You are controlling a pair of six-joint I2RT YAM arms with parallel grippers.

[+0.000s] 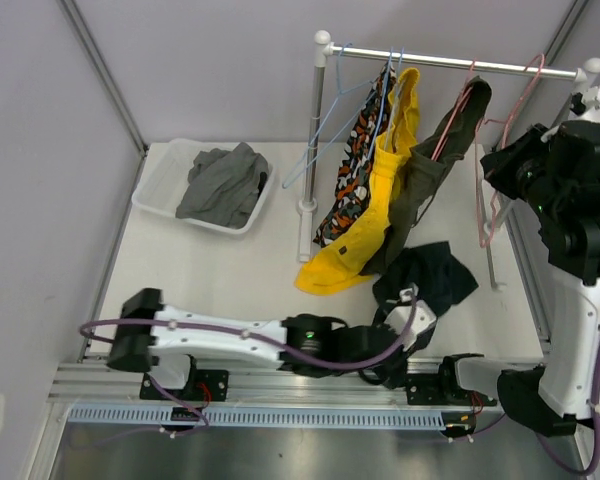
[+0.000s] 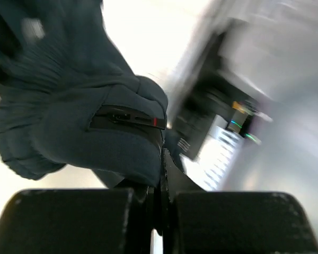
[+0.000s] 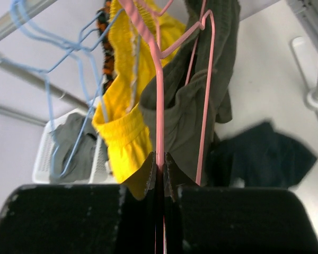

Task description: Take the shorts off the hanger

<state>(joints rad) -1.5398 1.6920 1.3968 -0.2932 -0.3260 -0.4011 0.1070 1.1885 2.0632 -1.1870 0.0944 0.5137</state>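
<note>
From above, on the pale surface [image 1: 230, 270], soft dark navy fabric shorts [image 1: 435, 268] lie off the rail [image 1: 450, 62]; the left wrist shows the left pincer [image 2: 160, 164] clamped on them — releasing them seems next — and the right wrist shows the right pincer [image 3: 160, 165] pinching a thin pink wire hanger [image 3: 158, 90].

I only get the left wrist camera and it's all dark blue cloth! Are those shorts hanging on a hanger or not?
Observer: Not hanging. From above, the dark navy fabric shorts are down by the near edge of the white table, off the metal rail, pinched in your left gripper.
Operator: What's my other arm doing?
Observer: The right gripper is shut on a thin pink wire hanger.
Operator: How many shorts hang up there?
Observer: Three: an orange-black-white patterned pair, a bright yellow pair and an olive green pair.
</note>
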